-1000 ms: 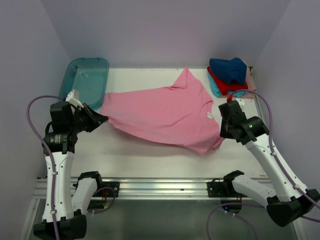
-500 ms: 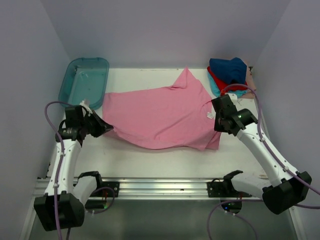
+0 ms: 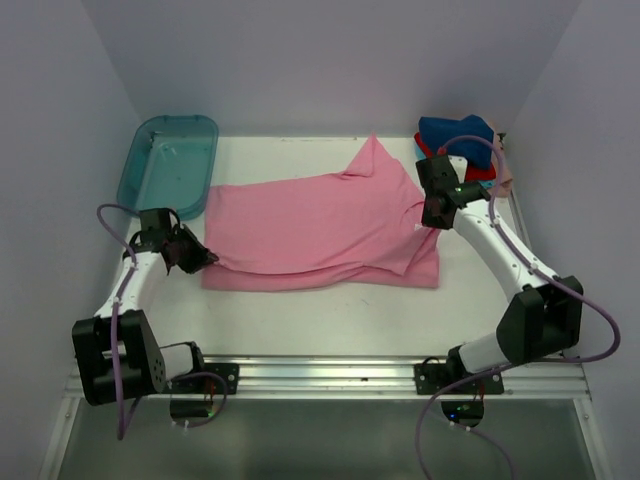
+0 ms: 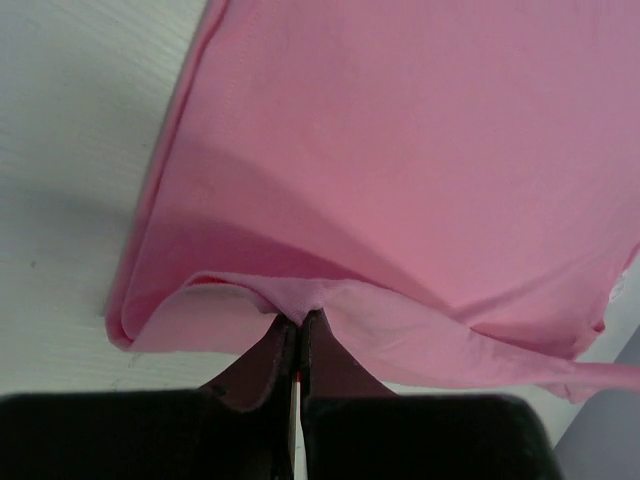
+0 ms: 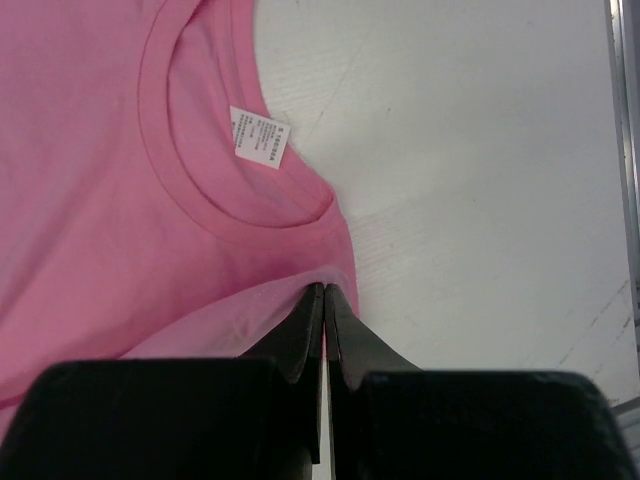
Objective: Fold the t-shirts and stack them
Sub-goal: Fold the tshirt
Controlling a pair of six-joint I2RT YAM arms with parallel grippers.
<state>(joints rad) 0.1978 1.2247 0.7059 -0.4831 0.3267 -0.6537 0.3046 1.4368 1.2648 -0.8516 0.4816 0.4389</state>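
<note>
In 1 s both arms have swung forward, the left gripper (image 3: 203, 258) and right gripper (image 3: 430, 216) each pinching the pink t-shirt (image 3: 320, 225), so its first lengthwise fold looks nearly laid.

The pink t-shirt (image 3: 320, 225) in the middle of the frame is plain, with a white tag (image 5: 259, 137) carrying fine grey print. At upper right lie a navy blue t-shirt (image 3: 455, 135) and a red t-shirt (image 3: 482, 172). The tub (image 3: 168, 160) at upper left is translucent teal, the counter (image 3: 330, 310) white. My left end effector (image 4: 298, 320) and right end effector (image 5: 325, 290) are black.
</note>
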